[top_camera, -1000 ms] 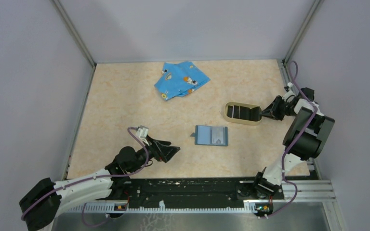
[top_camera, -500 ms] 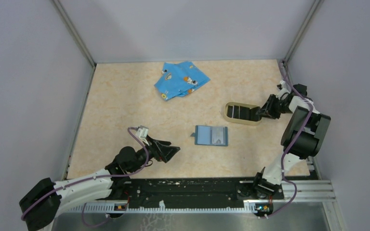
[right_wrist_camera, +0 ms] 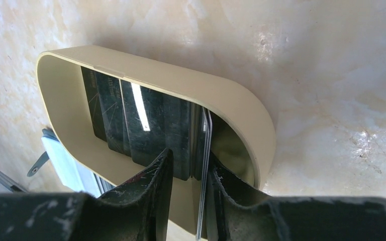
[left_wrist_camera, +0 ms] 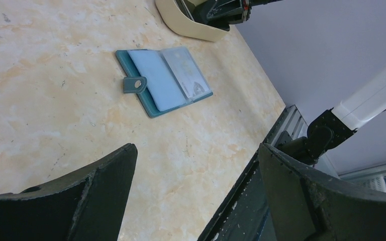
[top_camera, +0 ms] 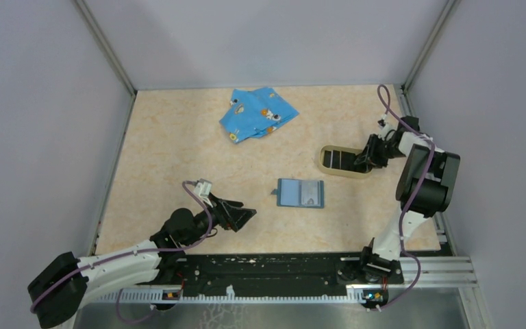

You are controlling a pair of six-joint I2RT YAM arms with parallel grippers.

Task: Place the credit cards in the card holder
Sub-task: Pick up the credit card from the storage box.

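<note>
My right gripper (right_wrist_camera: 191,163) sat narrowed around the thin black credit cards (right_wrist_camera: 146,120) standing in the tan oval tray (right_wrist_camera: 181,85), whether clamped I couldn't tell, so I judged one should be pinched squarely and lifted straight toward the teal card holder (top_camera: 301,193) lying open on the tabletop (top_camera: 178,151).

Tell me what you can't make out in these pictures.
Card count: in the right wrist view the cards overlap, partly behind the tray wall and fingers; top view, too small.
Right gripper grip: contact hidden by its fingers.
Card holder pocket contents: left wrist view, glare.
</note>
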